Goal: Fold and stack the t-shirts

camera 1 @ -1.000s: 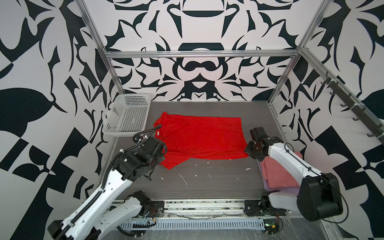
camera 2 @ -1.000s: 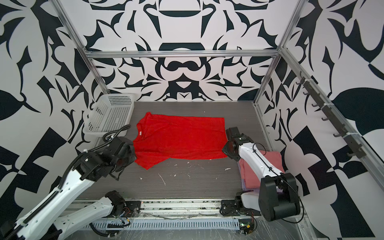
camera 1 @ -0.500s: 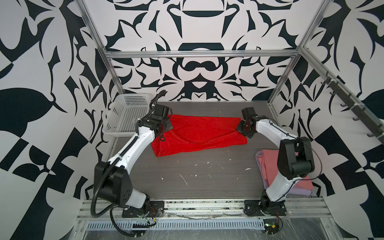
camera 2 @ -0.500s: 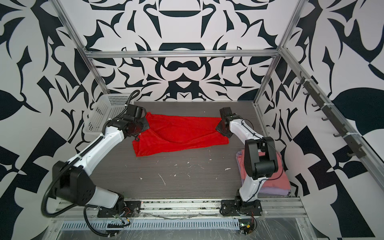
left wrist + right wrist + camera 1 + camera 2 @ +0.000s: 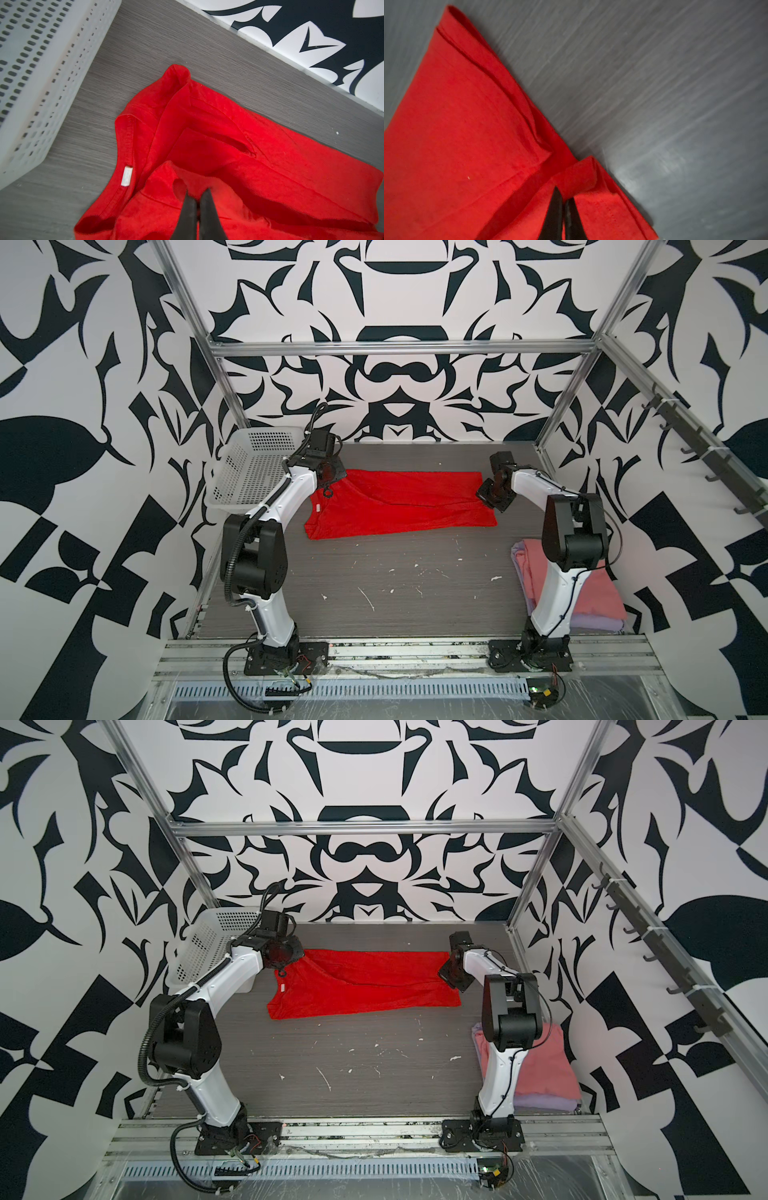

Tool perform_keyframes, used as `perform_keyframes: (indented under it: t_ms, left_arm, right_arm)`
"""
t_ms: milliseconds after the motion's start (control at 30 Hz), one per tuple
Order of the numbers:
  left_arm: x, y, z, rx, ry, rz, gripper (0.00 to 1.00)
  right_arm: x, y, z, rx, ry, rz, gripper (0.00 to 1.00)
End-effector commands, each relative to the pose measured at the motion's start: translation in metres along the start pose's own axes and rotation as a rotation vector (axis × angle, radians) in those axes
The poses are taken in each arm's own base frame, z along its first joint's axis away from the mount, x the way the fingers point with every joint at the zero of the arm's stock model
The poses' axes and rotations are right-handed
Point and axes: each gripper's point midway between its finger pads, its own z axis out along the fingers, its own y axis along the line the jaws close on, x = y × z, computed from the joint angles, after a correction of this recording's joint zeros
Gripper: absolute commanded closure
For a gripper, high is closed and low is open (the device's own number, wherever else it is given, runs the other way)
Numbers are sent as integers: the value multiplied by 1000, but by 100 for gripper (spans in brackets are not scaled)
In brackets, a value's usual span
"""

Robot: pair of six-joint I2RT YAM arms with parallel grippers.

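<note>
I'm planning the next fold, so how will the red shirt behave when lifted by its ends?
Probably floppy: the red shirt lies in soft creases. Likely light: thin cloth bunches at the left end effector and right end effector.

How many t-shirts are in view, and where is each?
3. The red t-shirt lies half folded at the back. The pink t-shirt sits folded on the lavender t-shirt, near right; more may hide underneath.

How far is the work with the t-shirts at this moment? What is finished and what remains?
Done: the pink t-shirt lies folded on the folded lavender t-shirt, a stack at the near right. In hand: the red t-shirt, doubled into a long band; left gripper and right gripper each pinch one end of it. Left: fold it shorter and put it on the stack.
</note>
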Motion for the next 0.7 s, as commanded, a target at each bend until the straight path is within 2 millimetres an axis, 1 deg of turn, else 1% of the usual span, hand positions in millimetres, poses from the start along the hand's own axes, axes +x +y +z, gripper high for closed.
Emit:
perform_keyframes:
  t_ms: [0, 167, 300, 467, 533, 667]
  left_arm:
    - [-12, -1, 8, 15, -19, -20, 100]
    - [-14, 5, 23, 4, -16, -38, 100]
    - [-26, 9, 27, 27, -39, -82, 100]
    - [-38, 9, 32, 57, -62, -117, 100]
    - [-39, 8, 34, 70, -62, -126, 100]
    - [-25, 8, 46, 85, -23, -147, 100]
  right_arm:
    - [-15, 21, -12, -58, -21, -12, 100]
    - [-19, 28, -4, -68, -8, -9, 100]
    - [-21, 29, 0, -62, -4, -5, 100]
    - [-18, 26, 5, -51, 11, -1, 100]
    - [-18, 25, 7, -47, 13, 2, 100]
    - [-19, 26, 5, -57, 5, 4, 99]
